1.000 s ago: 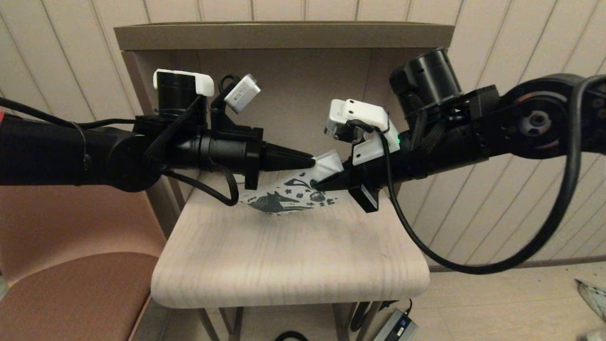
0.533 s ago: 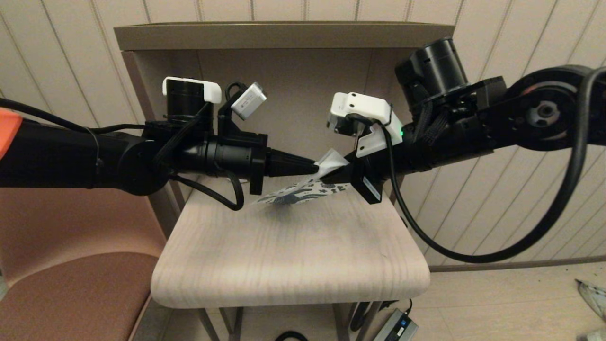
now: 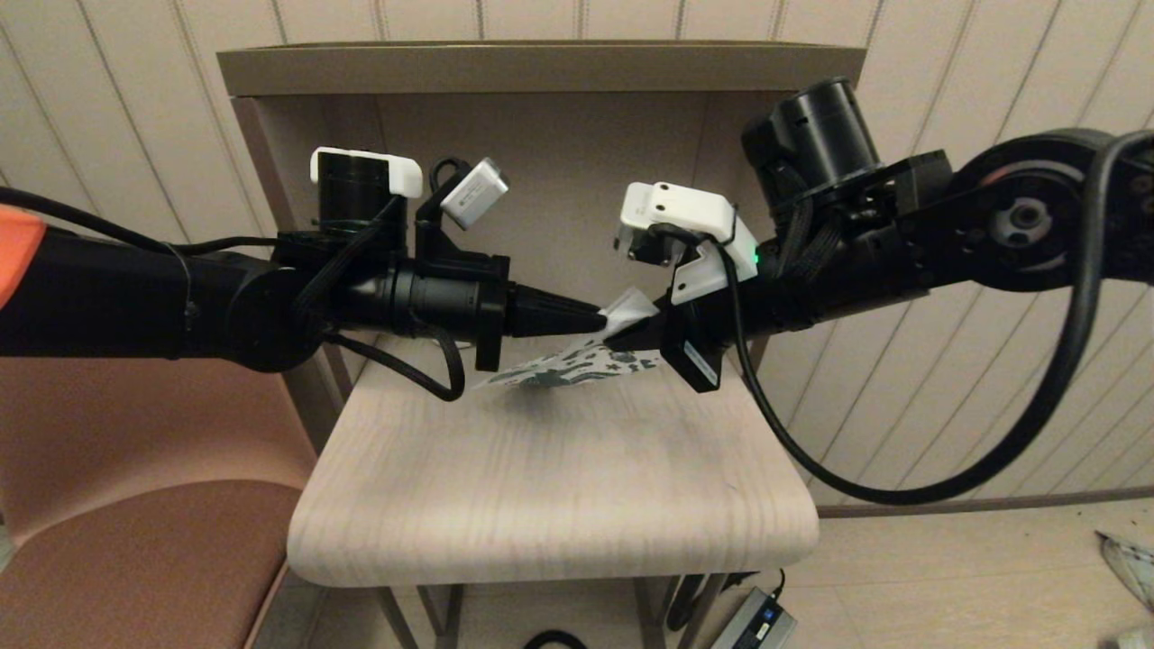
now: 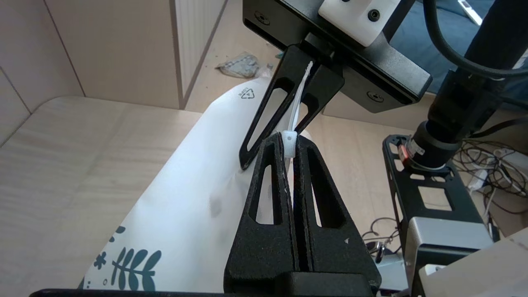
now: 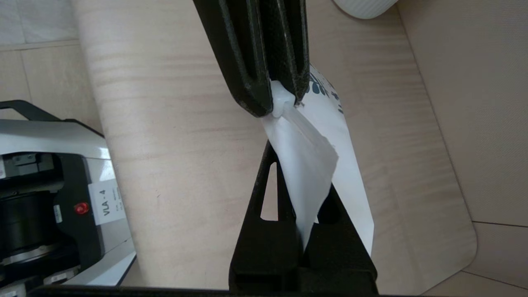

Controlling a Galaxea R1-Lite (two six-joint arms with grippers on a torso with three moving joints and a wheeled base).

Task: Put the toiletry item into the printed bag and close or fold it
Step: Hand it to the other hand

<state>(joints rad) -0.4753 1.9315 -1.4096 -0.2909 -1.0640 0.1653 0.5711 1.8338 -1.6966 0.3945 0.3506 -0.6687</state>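
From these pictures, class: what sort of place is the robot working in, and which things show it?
Probably a lived-in room used as a test space: a small wooden table against a panelled wall, a padded chair beside it, and loose cables on the floor.

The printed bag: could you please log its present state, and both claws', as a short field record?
printed bag: lifted off the wooden table, hanging from its top edge
left claw: shut on the bag's white zip strip
right claw: shut on the same strip, tip to tip with the left
toiletry item: not visible
white ribbed mug: on the table, apart from the bag
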